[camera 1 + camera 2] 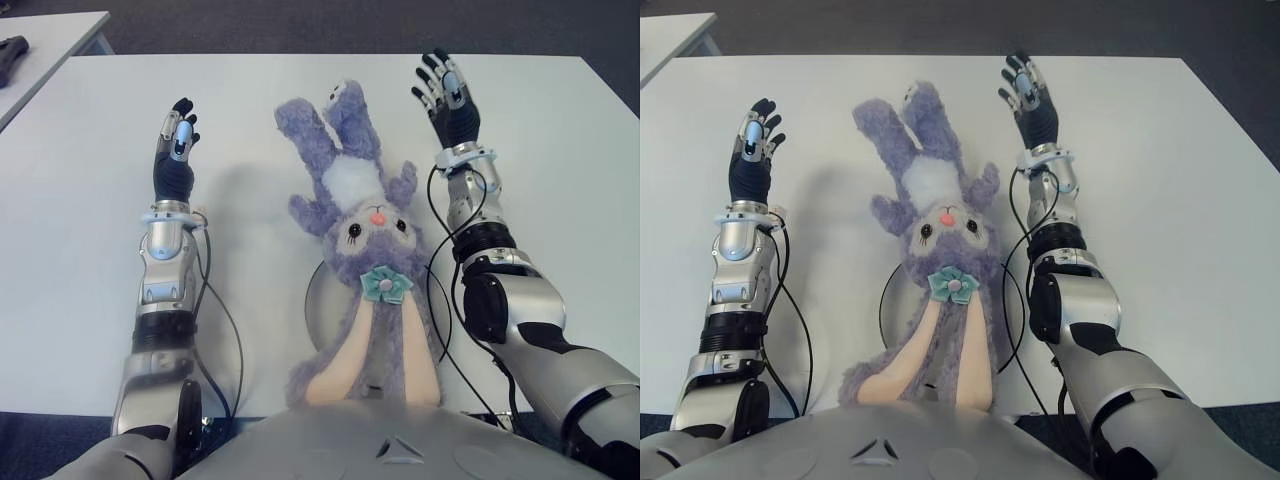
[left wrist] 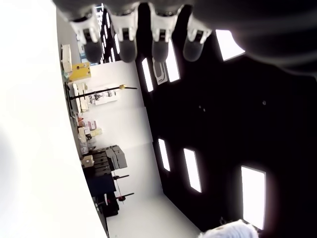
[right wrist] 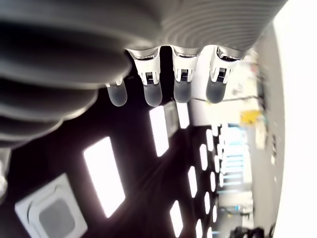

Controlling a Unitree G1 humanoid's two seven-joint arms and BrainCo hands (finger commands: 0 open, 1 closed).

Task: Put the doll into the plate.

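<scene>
Doll (image 1: 355, 235), a fuzzy purple plush rabbit, lies lengthwise down the white table (image 1: 560, 180), feet far, 2 peach-lined ears near, the ears over the round grey plate (image 1: 318, 300). Left hand (image 1: 176, 140) and right hand (image 1: 447, 92) flank it, fingers extended, holding nothing.

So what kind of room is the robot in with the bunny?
Probably an office or lab. The bunny doll lies on a plain white table, another white table stands nearby on dark carpet, and the wrist views show long ceiling light panels.
</scene>
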